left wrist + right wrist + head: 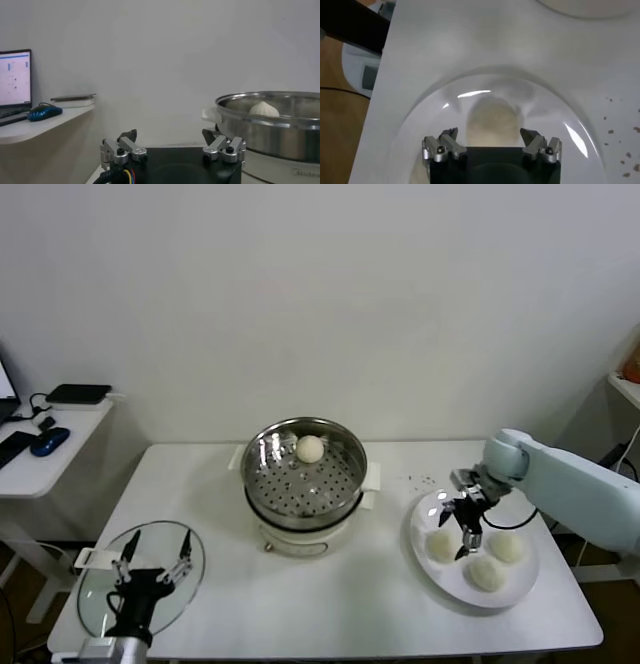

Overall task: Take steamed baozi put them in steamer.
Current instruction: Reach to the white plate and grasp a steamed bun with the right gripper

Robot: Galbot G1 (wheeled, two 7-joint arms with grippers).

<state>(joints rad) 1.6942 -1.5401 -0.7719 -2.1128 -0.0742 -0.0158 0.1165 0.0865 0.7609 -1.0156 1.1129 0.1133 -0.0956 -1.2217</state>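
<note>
The steel steamer (305,474) stands mid-table on its cream base, with one baozi (310,448) inside at the back. Three more baozi (441,544) (505,546) (487,574) lie on a white plate (470,599) at the right. My right gripper (462,529) hangs open just above the plate, between the buns and closest to the left one. In the right wrist view a baozi (495,120) sits ahead between the spread fingers (449,145), untouched. My left gripper (152,569) waits open and empty at the front left. The left wrist view shows the steamer (270,125) with its baozi (263,109).
A round glass lid (140,579) lies under the left gripper near the table's front-left corner. Dark crumbs (420,480) dot the table behind the plate. A side desk (50,454) with a blue mouse stands to the left. The plate sits near the table's right edge.
</note>
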